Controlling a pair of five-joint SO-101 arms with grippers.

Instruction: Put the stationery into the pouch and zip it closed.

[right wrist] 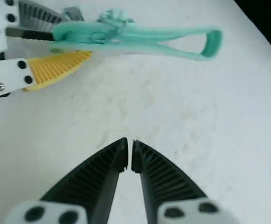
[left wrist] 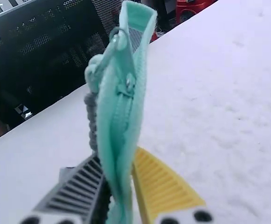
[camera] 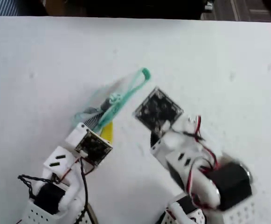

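- Pouch (camera: 126,93), mint green with a see-through body, is held edge-up over the white table (camera: 210,60) near its middle, slanting away from the arms; I cannot tell whether its lower edge touches the surface
- left gripper (camera: 105,122) is clamped on the near end of the pouch; in the left wrist view this gripper (left wrist: 118,158) has its grey finger (left wrist: 74,191) on one side of the fabric and its yellow finger (left wrist: 165,186) on the other, both pressed against it
- zip (left wrist: 121,140) runs along the upper edge, and its slider (left wrist: 128,86) sits partway along; between the slider and the clamping fingers the teeth look joined, while the stretch beyond the slider is too unclear to judge
- grey cord (left wrist: 92,116), braided, hangs down beside the zip from a small ring near the slider
- loop (right wrist: 210,42) of mint band stands open at the far tip of the pouch, with the table showing through it
- whatever lies inside the pouch is too blurred to make out
- right gripper (right wrist: 129,147) is closed on nothing, its two black fingertips touching; it hangs over bare table, pointed toward the pouch and well apart from it
- right arm (camera: 186,163) stands to the right of the pouch in the high view, its wrist camera board (camera: 157,111) just beside the pouch's middle
- black mesh rack (left wrist: 37,51) stands beyond the table's far edge
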